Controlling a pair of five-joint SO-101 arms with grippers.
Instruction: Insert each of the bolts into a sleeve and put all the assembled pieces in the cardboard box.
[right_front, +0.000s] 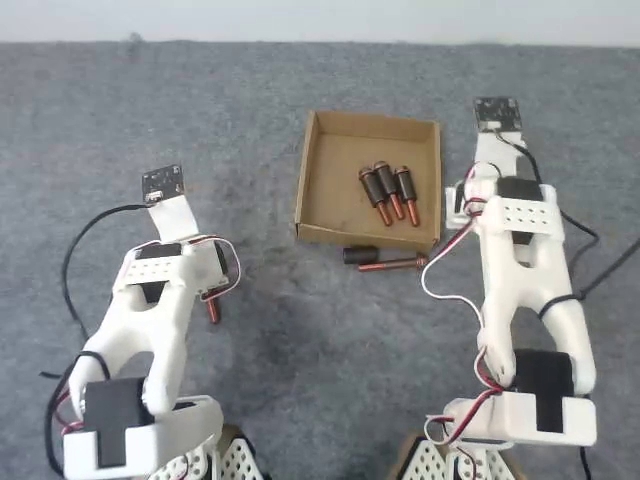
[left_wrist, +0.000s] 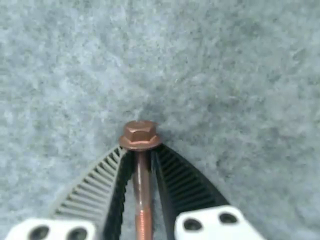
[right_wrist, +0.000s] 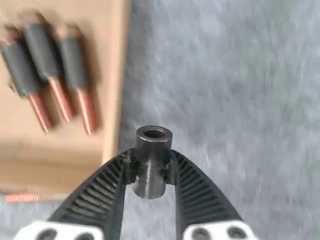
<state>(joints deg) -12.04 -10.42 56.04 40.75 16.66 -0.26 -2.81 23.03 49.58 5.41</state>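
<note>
Copper bolt (left_wrist: 140, 172) and black sleeve (right_wrist: 151, 165), one in each gripper, well apart
At lower left of the high view the left gripper (left_wrist: 140, 150) is clamped on the smooth bolt, shank along the ribbed fingers (left_wrist: 100, 175), hex head past the tips, threads back toward the wrist; at right, beside the cardboard box (right_front: 312, 180), the right gripper (right_wrist: 150, 158) is clamped on the matte sleeve, bore facing outward. Three sleeved bolts (right_front: 388, 192) lie inside the box; a fourth pair (right_front: 385, 262) lies just below it
</note>
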